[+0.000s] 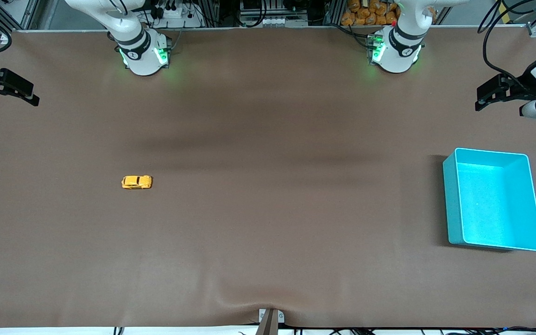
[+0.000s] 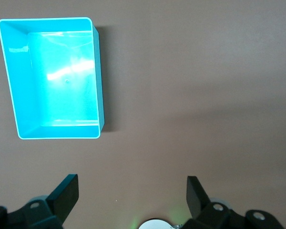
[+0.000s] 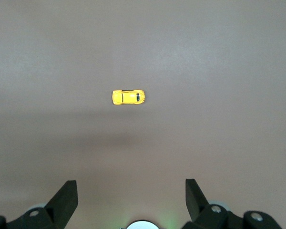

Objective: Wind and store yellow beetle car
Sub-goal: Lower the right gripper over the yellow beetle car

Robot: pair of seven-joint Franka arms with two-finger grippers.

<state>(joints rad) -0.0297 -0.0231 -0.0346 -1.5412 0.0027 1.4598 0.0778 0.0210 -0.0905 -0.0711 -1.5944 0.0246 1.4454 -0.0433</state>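
Observation:
The yellow beetle car stands alone on the brown table toward the right arm's end; in the right wrist view the car lies well ahead of the fingers. My right gripper hangs open and empty in the air, at the edge of the table at that end. The turquoise bin sits toward the left arm's end, with nothing in it. My left gripper is also open and empty, held high by the table edge near the bin.
The brown mat covers the whole table. Both arm bases stand along the edge farthest from the front camera. A small bracket sits at the table's nearest edge.

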